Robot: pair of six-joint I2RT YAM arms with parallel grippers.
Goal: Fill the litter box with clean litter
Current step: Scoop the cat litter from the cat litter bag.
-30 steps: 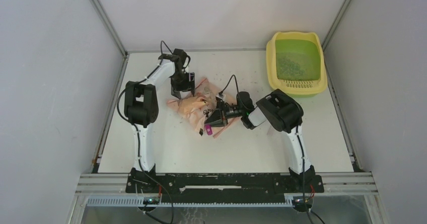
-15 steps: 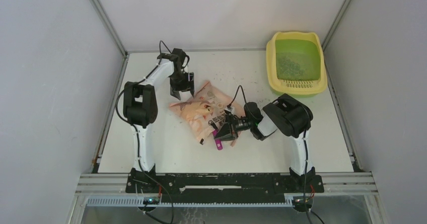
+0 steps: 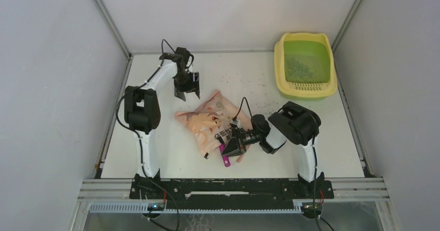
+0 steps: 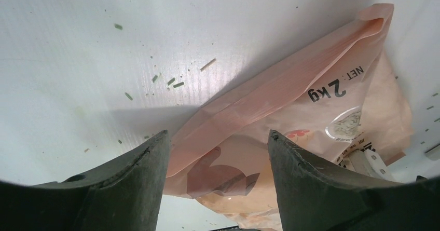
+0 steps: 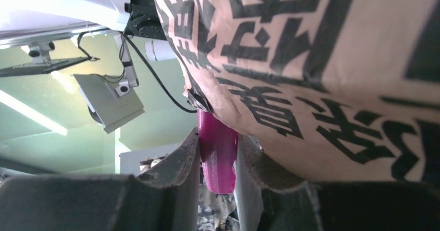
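Right wrist view, like top, shows right end effector (image 5: 218, 137) clamping scoop (image 5: 218, 161).

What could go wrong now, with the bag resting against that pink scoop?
The bag leans on the magenta scoop clamped in the right pincer; pulling free could twist it loose. The left pincer is open, holding nothing, so the bag may drag along, scattering more litter across the table.

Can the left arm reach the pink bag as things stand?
Probably yes: the left tool hangs open beside the bag, nothing between them; the right tool grips the scoop at its near end.
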